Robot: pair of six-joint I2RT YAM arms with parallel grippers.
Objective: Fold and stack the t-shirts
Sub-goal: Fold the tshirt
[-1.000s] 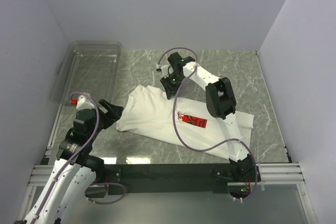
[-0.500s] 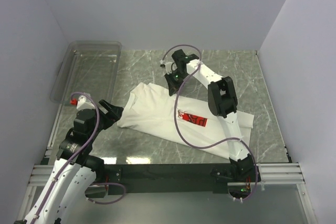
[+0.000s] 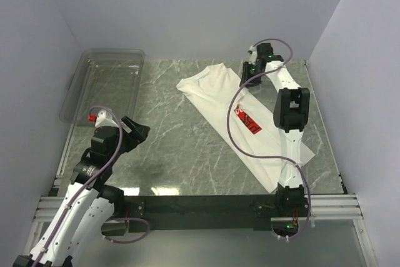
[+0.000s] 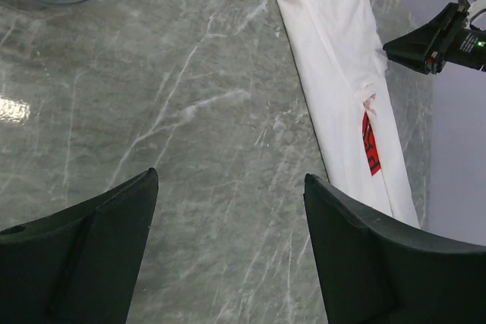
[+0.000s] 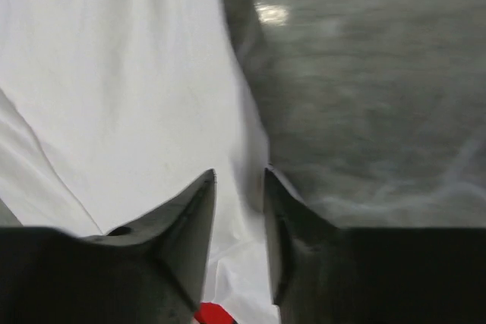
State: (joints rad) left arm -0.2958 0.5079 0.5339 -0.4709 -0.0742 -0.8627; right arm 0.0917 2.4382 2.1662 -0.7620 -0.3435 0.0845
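Nearest you, the left gripper (image 4: 229, 178) hovers well above the near left part of the grey marbled table (image 3: 181, 154). Its two dark fingers (image 4: 91, 256) are spread wide, with only bare stone between them.

Beyond it, on the right half of the table, lies one white t-shirt (image 3: 215, 98). It is pulled out into a long, narrow band that runs diagonally. The near end sits close to the right arm's base at the near right. The far end, wider and somewhat pointed, reaches the back of the table around its middle. The cloth is soft and creased, folded lengthwise on itself. The red print (image 3: 247, 119) shows as a slanted patch partway along.

At the back right, the right gripper (image 3: 246, 80) points down at the far edge of the shirt. In the wrist view its fingers (image 5: 190, 218) are close together with a slim gap, and the shirt's edge runs up through that gap. You cannot tell whether they are pinching the cloth or only resting over it.

Farthest, at the back left, a clear plastic bin (image 3: 112, 52) stands well apart from the shirt.
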